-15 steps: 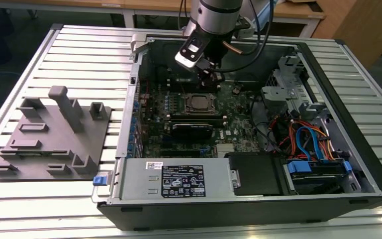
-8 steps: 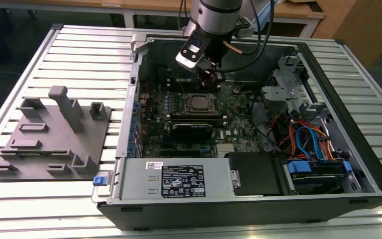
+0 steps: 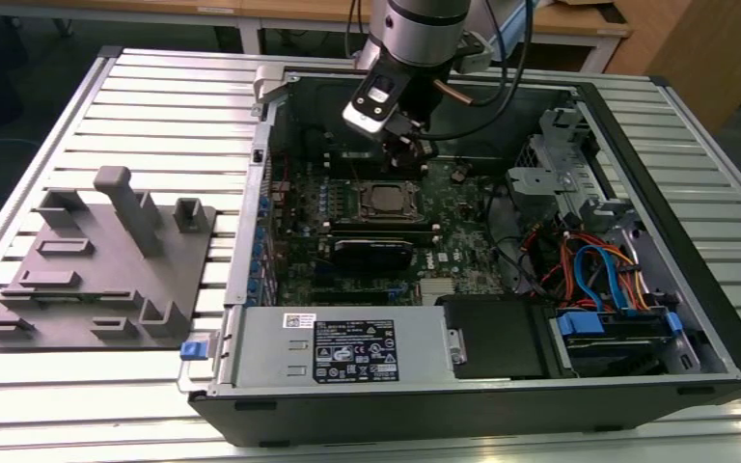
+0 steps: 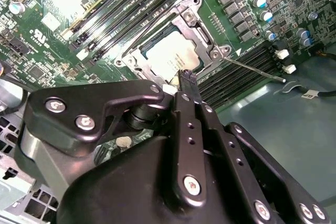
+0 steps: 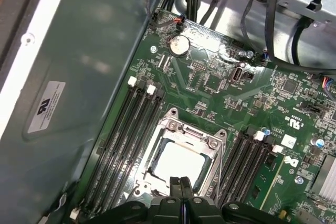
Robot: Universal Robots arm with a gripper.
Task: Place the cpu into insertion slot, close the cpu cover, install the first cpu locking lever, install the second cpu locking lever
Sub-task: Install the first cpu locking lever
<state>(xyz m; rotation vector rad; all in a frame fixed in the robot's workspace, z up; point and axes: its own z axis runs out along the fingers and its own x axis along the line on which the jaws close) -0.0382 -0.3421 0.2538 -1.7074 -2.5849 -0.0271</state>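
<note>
The cpu (image 3: 382, 201) lies pale and square in the insertion slot (image 5: 153, 162) on the green motherboard (image 3: 344, 275). In both wrist views the cpu cover (image 5: 190, 134) lies down flat as a silver frame around the chip (image 4: 170, 56). A thin metal locking lever (image 4: 257, 70) sticks out sideways from one socket corner, over the memory slots. My gripper (image 3: 409, 152) hangs just above the socket's far edge. Its fingers are shut together, nothing between them, and the tips (image 4: 186, 75) hover over the chip's rim (image 5: 181, 182).
The open case holds a grey power-supply box (image 3: 332, 352) at the front, a long black card (image 3: 370, 253) below the socket, and a drive cage with coloured cables (image 3: 602, 280) at the exterior view's right. Memory slots (image 5: 126, 129) flank the socket. A grey fixture plate (image 3: 100, 260) lies outside.
</note>
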